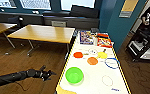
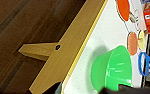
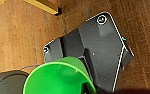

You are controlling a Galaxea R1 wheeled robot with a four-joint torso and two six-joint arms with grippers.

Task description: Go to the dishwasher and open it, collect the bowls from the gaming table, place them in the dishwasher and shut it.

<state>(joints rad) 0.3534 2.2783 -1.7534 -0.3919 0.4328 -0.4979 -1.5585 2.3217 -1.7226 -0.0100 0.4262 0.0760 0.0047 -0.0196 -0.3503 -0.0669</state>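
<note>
Right, this is the collecting step: the robot stands at the near end of the gaming table (image 1: pixel 101 83), and a bowl lies on its cream top. The big green bowl (image 1: pixel 74 75) is nearest, by the left edge. Further up lie flat red, orange and yellow discs (image 1: pixel 102 55) and a blue ring (image 1: pixel 112 63). The left gripper (image 1: pixel 48 74) hangs over the wood floor just beside the table edge, short of the green bowl, and its pincer looks spread apart with nothing in it. My judgement is that the next move calls for lifting that arm over the rim and closing on the bowl's near wall – it is light plastic and could skid. The right wrist view has a second green bowl (image 3: pixel 58 77) close up over the floor and the robot's dark plate. It is probably carried by the right gripper, but I cannot tell whether that gripper is together or apart. The far-end clutter is colourful boxes or books (image 1: pixel 104 41) – too blurred to name. A person (image 1: pixel 148 15) is cut off at the upper right.
</note>
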